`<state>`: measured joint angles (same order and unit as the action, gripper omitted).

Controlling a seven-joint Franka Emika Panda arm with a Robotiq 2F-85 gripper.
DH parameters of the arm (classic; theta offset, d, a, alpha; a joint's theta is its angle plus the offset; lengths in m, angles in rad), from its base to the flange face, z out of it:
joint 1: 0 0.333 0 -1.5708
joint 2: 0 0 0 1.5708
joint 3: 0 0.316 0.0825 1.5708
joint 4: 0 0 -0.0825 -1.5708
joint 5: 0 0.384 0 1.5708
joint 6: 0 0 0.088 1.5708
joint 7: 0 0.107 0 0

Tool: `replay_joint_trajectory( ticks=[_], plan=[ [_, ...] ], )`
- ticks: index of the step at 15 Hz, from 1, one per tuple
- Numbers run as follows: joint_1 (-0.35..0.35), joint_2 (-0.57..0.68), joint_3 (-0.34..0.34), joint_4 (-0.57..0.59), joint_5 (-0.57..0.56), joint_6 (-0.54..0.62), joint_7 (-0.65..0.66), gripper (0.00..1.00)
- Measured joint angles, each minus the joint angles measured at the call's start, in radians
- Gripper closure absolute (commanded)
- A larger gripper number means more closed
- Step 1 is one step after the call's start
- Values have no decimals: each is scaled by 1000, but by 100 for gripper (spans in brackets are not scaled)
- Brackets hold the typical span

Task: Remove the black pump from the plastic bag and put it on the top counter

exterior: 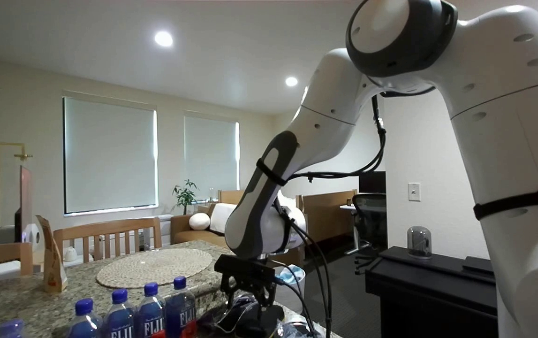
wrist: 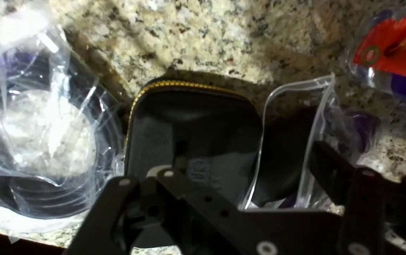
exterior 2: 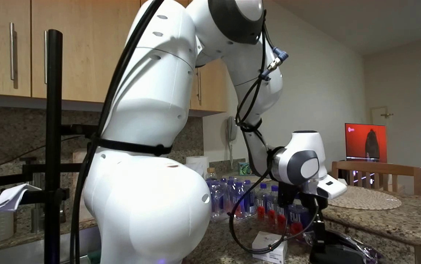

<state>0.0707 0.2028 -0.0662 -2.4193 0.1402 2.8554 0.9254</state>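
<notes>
Jaws apart, black object (wrist: 282,159) in bag (wrist: 306,186), clear only in wrist view

The case (wrist: 195,120) lies on the counter (wrist: 195,39) between the coil (wrist: 47,200) and plastic bag (wrist: 318,125)

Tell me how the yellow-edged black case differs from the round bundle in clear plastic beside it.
In the wrist view, the case has rounded corners and a solid face; the bundle is a ring with speckled counter showing through its middle. The case is unwrapped; the bundle sits in shiny, creased plastic. Both look black and lie on the counter.
</notes>
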Motion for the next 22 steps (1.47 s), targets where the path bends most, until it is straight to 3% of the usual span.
replay_joint_trajectory(
  ticks=[5, 13, 22],
  plan=[
    [11, 20, -34, 21, -8, -3, 24, 72],
    [48, 8, -41, 23, -24, -3, 43, 52],
    [53, -49, -40, -67, -25, -3, 43, 51]
  ],
)
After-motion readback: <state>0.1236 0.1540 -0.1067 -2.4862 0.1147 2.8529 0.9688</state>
